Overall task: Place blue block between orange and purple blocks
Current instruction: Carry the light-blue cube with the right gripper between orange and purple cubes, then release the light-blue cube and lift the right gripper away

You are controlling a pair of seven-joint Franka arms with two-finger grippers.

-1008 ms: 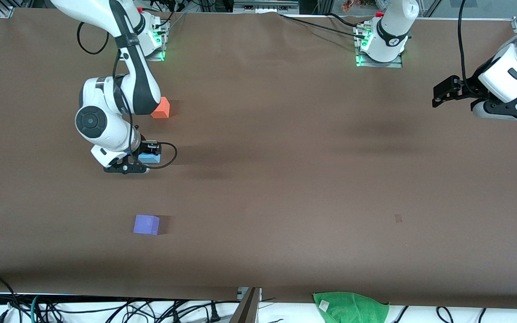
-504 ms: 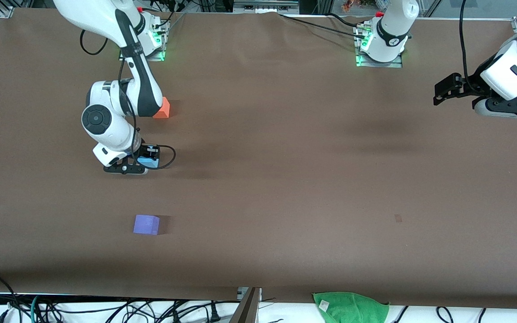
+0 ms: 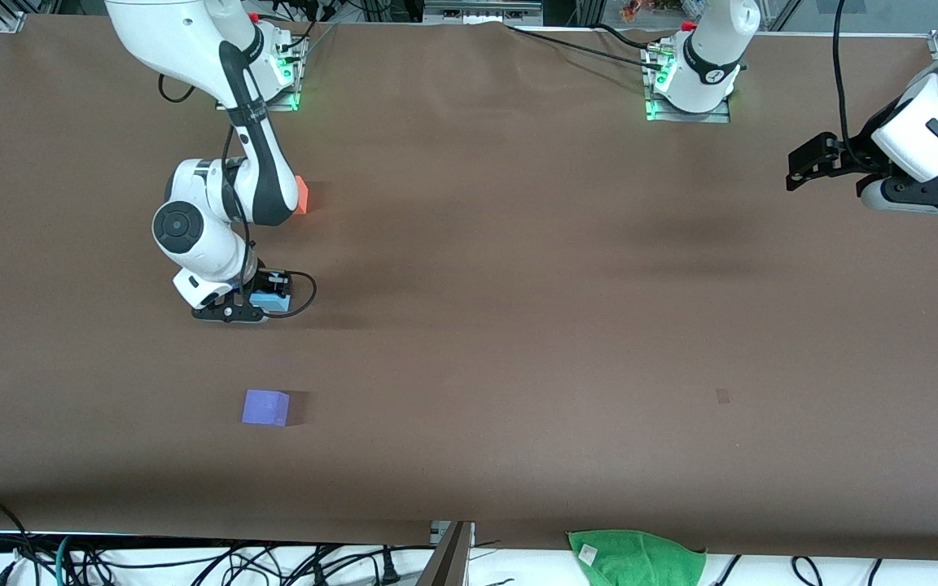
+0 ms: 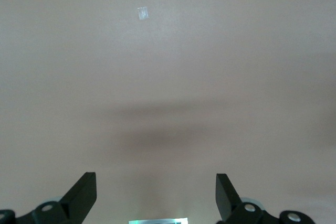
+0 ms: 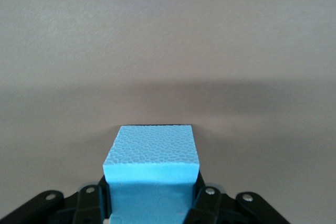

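The right wrist view shows the right end effector (image 5: 152, 195) clamping the one blue block (image 5: 152, 161); the left end effector (image 4: 156, 195) waits, spread wide.

Table (image 3: 518, 342): broad, covered edge to edge in matte brown sheeting; soft shadow bands cross its middle. One small pale mark (image 3: 722, 396) on the covering, toward the left arm's end.

Green cloth (image 3: 636, 557): crumpled, with a white tag, lying at the table's edge nearest the front camera.

Cables (image 3: 192, 561): black, tangled, on a white surface below that same edge; one teal strand among them.

Aluminium frame rails (image 3: 9, 20): at the table's corners along the top of the front view.

Lighting: even, diffuse, from overhead.
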